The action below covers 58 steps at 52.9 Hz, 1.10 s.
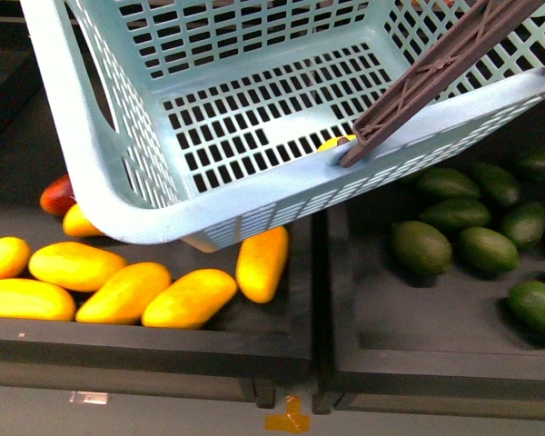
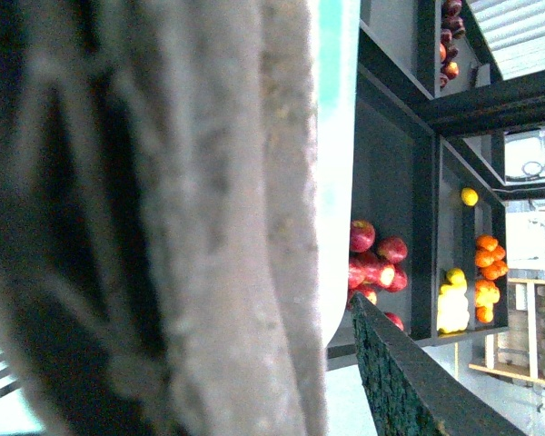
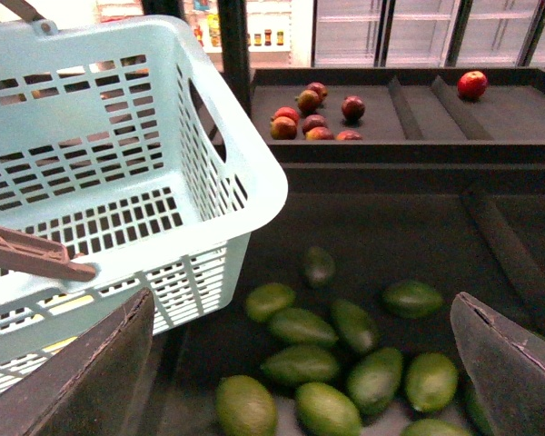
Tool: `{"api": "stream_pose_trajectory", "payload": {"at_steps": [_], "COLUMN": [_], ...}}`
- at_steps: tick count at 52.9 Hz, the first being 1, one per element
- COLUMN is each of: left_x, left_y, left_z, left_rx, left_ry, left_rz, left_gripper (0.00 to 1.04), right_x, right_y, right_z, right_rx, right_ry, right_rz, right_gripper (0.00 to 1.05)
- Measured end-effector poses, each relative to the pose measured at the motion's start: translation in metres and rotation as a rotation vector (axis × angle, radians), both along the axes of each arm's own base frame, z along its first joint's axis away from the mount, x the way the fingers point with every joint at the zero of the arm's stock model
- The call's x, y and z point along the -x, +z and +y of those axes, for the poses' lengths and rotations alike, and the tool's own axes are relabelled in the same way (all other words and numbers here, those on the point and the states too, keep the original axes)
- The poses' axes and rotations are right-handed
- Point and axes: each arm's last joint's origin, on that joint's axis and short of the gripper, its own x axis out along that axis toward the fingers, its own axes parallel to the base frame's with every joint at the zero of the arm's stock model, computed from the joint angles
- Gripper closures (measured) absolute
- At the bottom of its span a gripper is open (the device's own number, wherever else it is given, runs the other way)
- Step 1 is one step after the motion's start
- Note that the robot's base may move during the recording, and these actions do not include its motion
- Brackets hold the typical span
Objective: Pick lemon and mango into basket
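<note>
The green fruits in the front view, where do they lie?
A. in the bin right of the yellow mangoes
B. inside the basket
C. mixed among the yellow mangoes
A: the green fruits lie in the right bin, across a dark divider from the yellow mangoes.

Even indoor light; left wrist foreground blurred.
</note>
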Motion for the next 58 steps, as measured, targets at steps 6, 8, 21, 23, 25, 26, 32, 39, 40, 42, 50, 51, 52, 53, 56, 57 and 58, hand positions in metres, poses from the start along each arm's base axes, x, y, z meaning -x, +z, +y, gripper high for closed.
{"api": "stream_pose_trajectory", "payload": {"at_steps": [6,8,21,23,25,26,32,39,40,42,50,51,52,53,56,57,58], "left_x": [0.0,0.0,-0.0003,-0.0003,-0.0003,-0.0003,-0.0002,-0.0002,-0.0002,-0.0001,0.0,-0.0002,-0.0002,-0.0002,-0.0002,-0.0001,-0.0002], "left_y": [0.0,0.0,-0.0002,0.0,-0.0002,-0.0002,-0.0002,-0.0002,-0.0002,-0.0002,-0.0002,-0.0002,-0.0002,-0.0002,-0.0002,-0.0002,-0.0002], "left_z": [0.0,0.0,0.0003,0.0003,0.0003,0.0003,0.0001,0.0001,0.0001,0.0001,-0.0001,0.0001,0.0001,0.0001,0.0001,0.0,0.0001], "left_rx": [0.0,0.0,-0.001,-0.002,-0.003,-0.003,-0.001,-0.002,-0.001,-0.001,0.0,-0.001,0.0,0.0,-0.001,-0.002,-0.002], "left_ry": [-0.001,-0.001,0.002,0.004,0.003,0.002,0.0,0.001,0.0,-0.002,-0.002,0.0,0.0,0.0,0.0,-0.001,0.0], "left_rz": [0.0,0.0,0.0,-0.001,-0.002,-0.002,0.0,-0.001,-0.001,0.0,0.0,0.0,0.0,0.0,-0.001,-0.001,-0.001], "left_gripper": [0.78,0.78,0.78,0.78,0.78,0.78,0.78,0.78,0.78,0.78,0.78,0.78,0.78,0.78,0.78,0.78,0.78], "right_x": [0.0,0.0,0.0001,0.0001,0.0001,0.0001,0.0001,0.0,0.0,0.0,0.0,0.0,0.0,0.0,0.0,0.0,0.0], "right_y": [0.0,0.0,-0.0003,-0.0003,-0.0001,-0.0001,0.0005,0.0002,0.0003,0.0005,0.0004,0.0003,0.0003,0.0003,0.0005,0.0005,0.0005], "right_z": [0.0,0.0,0.0001,0.0001,0.0,0.0,0.0001,0.0,0.0,0.0,0.0,0.0,0.0001,0.0001,0.0001,0.0,0.0], "right_rx": [0.0,0.0,0.0,0.0,0.0,0.0,0.0,0.0,0.0,0.0,0.0,0.0,0.0,0.0,0.0,0.0,0.0], "right_ry": [0.0,0.0,0.002,0.0,0.0,0.0,0.002,0.0,0.0,0.0,0.0,0.0,0.001,0.001,0.0,0.0,-0.002], "right_rz": [0.0,0.0,0.001,0.001,0.0,0.0,-0.003,-0.001,-0.002,-0.002,-0.002,-0.001,-0.002,-0.002,-0.002,-0.002,-0.002], "right_gripper": [0.09,0.09,0.09,0.09,0.09,0.09,0.09,0.09,0.09,0.09,0.09,0.09,0.09,0.09,0.09,0.09,0.09]}}
